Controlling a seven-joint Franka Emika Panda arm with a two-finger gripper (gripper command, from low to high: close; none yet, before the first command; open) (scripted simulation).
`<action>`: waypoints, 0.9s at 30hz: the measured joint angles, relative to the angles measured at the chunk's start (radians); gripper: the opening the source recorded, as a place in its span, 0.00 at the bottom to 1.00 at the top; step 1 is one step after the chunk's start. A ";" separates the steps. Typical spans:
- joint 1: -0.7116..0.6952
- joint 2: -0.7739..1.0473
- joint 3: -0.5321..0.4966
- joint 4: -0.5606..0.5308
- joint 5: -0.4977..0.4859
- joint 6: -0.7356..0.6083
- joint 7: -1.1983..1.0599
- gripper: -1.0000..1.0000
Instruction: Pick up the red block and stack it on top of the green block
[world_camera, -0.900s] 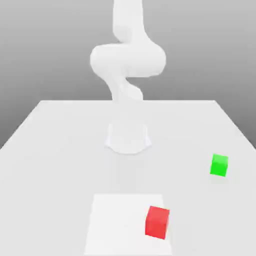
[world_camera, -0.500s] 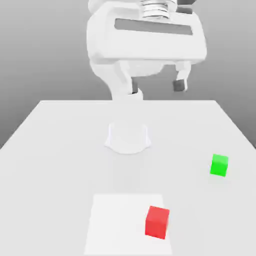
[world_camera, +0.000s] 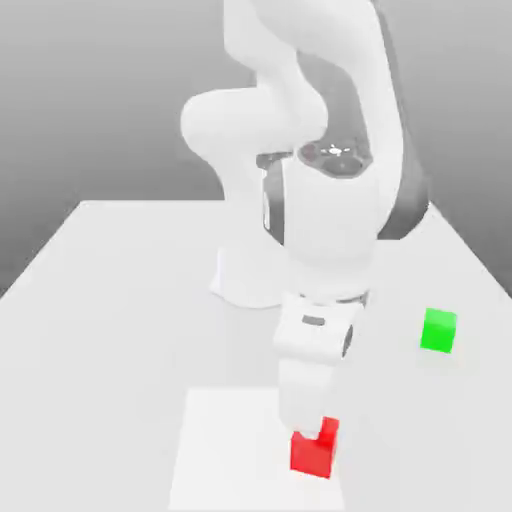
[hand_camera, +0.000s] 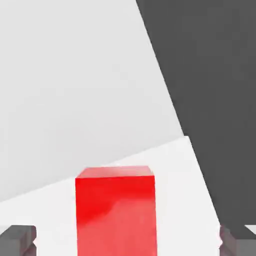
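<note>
Jaws spread wide on either side of the red block (hand_camera: 115, 210), not touching it.

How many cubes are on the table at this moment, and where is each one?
2. The red block sits near the table's front edge on a lighter square patch, directly under the open gripper. The green block stands apart, toward the exterior view's right. The arm might hide something behind it.

Simulated tabletop (world_camera: 120, 300), blank grey backdrop
</note>
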 joint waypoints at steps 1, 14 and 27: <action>-0.009 0.036 0.012 0.005 0.014 0.029 -0.012 0.50; -0.011 -0.017 0.008 -0.004 -0.017 -0.016 0.008 0.00; 0.439 -0.339 0.268 -0.215 -0.003 -0.129 -0.039 0.00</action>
